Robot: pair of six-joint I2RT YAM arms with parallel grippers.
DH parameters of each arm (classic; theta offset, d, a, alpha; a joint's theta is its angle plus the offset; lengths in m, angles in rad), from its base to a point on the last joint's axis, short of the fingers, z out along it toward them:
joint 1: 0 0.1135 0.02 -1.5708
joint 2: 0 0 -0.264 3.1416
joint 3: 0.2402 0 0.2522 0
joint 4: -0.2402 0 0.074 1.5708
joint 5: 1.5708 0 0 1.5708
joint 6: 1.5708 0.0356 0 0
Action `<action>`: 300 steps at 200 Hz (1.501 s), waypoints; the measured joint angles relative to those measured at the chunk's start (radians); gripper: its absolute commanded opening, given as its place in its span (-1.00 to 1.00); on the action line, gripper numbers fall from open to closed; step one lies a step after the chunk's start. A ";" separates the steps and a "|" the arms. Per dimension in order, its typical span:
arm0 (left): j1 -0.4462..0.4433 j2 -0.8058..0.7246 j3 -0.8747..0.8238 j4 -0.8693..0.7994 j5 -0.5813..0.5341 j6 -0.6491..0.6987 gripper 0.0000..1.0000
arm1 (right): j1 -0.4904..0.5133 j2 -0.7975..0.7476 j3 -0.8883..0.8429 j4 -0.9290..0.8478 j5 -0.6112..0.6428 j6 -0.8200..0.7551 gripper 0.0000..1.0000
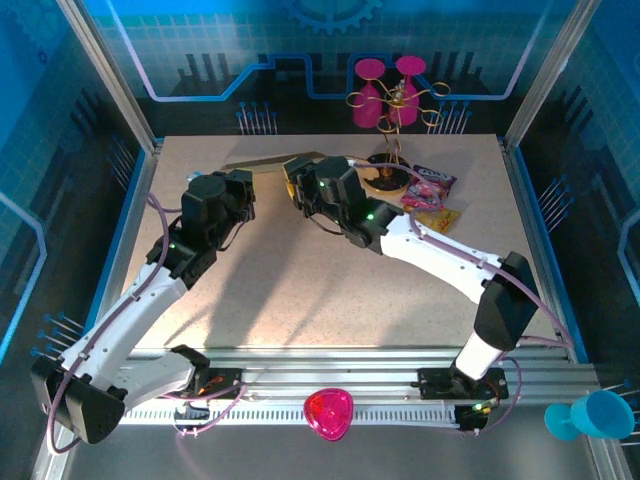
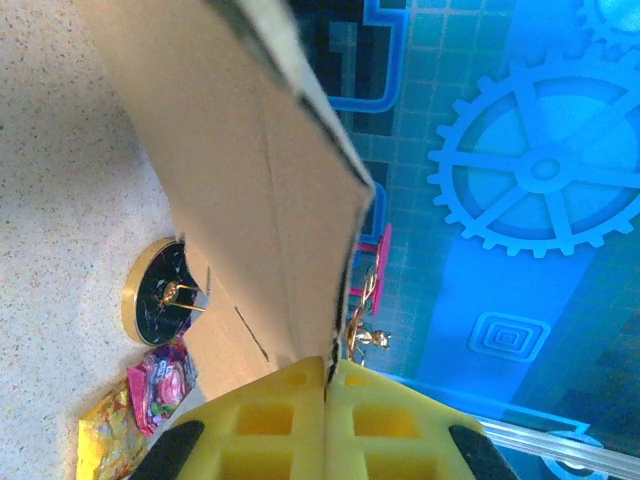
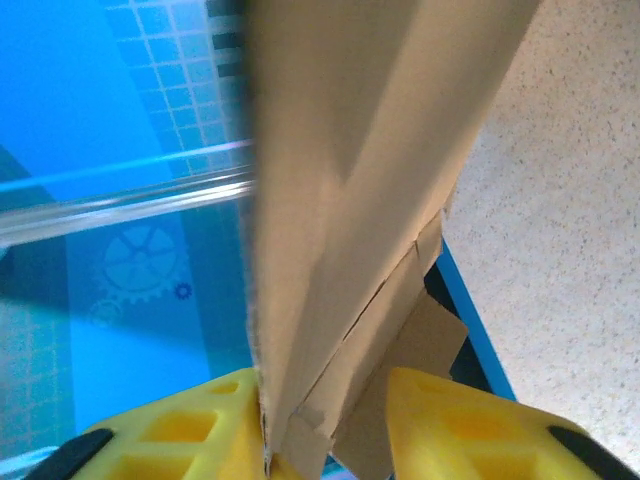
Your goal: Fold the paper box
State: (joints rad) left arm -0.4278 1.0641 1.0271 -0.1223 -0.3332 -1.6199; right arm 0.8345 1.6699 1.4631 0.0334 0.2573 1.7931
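Top view: I logged the plain brown cardboard paper box (image 1: 262,160) raised over the far side of the speckled table (image 1: 300,290), between left gripper (image 1: 243,188) and right gripper (image 1: 298,183), probably so its flaps hung free. Left wrist: fingers (image 2: 270,425) pressed together on its edge, anchoring it. Right wrist: fingers (image 3: 440,420) spread astride the folded layers, unclamped.
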 measured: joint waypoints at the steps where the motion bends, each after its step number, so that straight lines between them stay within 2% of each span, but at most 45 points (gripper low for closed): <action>1: 0.000 0.000 0.000 0.000 0.000 0.000 -1.00 | 0.000 0.001 0.002 0.001 0.000 -0.002 -0.49; 21: -0.002 -0.008 0.000 0.000 -0.002 0.000 -1.00 | -0.005 0.008 0.012 0.014 0.002 0.003 -0.71; 65: -0.011 -0.039 -0.001 -0.008 0.005 0.004 -1.00 | -0.018 0.008 0.022 0.054 -0.008 0.003 -0.85; 100: -0.011 -0.073 -0.003 -0.012 0.012 0.004 -1.00 | -0.025 0.019 0.051 0.065 -0.014 0.007 -0.45; 124: -0.011 -0.097 -0.007 -0.013 0.012 0.004 -1.00 | -0.043 0.021 0.057 0.056 -0.002 0.026 -0.26; 154: -0.013 -0.098 -0.013 -0.014 0.012 0.004 -1.00 | -0.043 0.021 0.077 0.018 0.000 0.054 -0.23; 225: -0.027 -0.095 -0.015 -0.014 0.011 0.006 -1.00 | -0.043 0.031 0.108 -0.050 -0.003 0.098 -0.46; 268: -0.028 -0.093 -0.015 -0.014 0.010 0.010 -1.00 | -0.044 0.056 0.138 -0.067 -0.004 0.106 -0.99; 276: -0.028 -0.094 -0.015 -0.013 0.009 0.018 -0.70 | -0.044 0.057 0.141 -0.071 -0.005 0.113 -1.00; 293: -0.028 -0.094 -0.014 -0.013 0.008 0.047 0.12 | -0.045 0.057 0.146 -0.081 -0.006 0.100 -1.00; 300: -0.028 -0.094 -0.003 -0.032 0.009 0.066 0.28 | -0.048 0.056 0.148 -0.085 -0.006 0.091 -1.00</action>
State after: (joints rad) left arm -0.4557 0.9699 1.0237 -0.1543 -0.3244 -1.5543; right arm 0.7868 1.7264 1.6108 -0.0521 0.2516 1.8843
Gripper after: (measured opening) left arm 0.410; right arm 0.066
